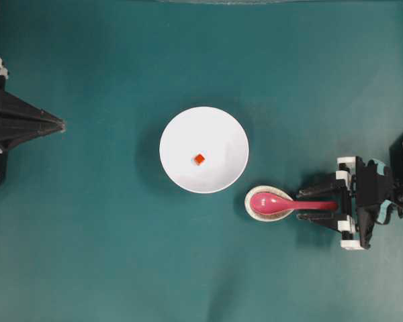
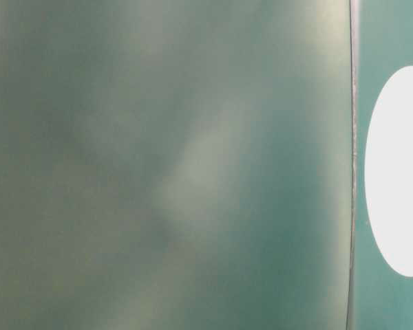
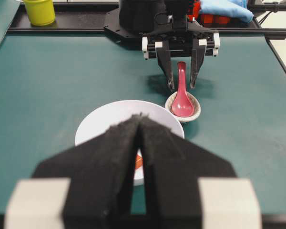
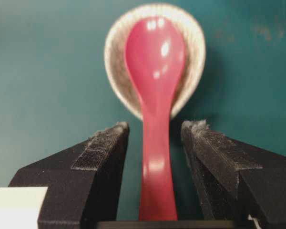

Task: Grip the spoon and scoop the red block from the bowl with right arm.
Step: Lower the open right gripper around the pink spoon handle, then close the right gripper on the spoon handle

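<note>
The white bowl (image 1: 221,127) sits mid-table with the tiny red block (image 1: 199,159) inside it. Just right of it, the pink-red spoon (image 1: 282,202) lies with its scoop in a speckled oval rest (image 1: 253,211), handle pointing right. My right gripper (image 1: 302,205) is open, low at the table. Its fingers (image 4: 102,148) stand either side of the spoon handle (image 4: 157,167), with a gap on each side. At the far left of the table my left gripper (image 1: 60,124) is shut and empty. In its wrist view its jaws cover part of the bowl (image 3: 100,124) and block (image 3: 138,162).
A yellow cup (image 3: 39,10) and a blue cloth (image 3: 226,8) sit beyond the table's far edge, behind the right arm. The table-level view is a teal blur with a white oval (image 2: 399,172) at its right edge.
</note>
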`<state>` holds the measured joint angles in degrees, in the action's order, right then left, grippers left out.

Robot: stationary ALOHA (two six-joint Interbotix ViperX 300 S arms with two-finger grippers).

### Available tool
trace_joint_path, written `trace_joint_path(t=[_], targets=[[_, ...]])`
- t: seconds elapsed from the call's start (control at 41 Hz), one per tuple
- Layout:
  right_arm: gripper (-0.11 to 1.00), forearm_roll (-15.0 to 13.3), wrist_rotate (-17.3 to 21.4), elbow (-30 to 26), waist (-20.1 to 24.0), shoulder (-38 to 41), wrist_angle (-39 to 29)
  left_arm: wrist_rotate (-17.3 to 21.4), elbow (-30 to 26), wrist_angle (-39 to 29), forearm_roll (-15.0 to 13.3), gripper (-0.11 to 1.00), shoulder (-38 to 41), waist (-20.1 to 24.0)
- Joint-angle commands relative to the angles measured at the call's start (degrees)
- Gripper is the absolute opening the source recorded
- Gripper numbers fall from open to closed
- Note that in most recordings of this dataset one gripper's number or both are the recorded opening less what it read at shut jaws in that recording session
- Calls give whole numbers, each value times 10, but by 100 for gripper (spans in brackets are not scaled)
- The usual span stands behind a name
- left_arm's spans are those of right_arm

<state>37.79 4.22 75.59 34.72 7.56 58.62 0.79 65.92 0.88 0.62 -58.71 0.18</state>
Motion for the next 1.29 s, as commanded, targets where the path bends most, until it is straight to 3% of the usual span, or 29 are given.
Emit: trace_joint_path(t=[0.0,0.83,1.269], targets=[[54,2,-1,-5,4,-4,2,1,-14,1,1,1,4,0],[52,2,0,-12,4,-4,22,0,-14,1,1,1,4,0],[32,2,0,-11,4,-4,22,0,-14,1,1,1,4,0]])
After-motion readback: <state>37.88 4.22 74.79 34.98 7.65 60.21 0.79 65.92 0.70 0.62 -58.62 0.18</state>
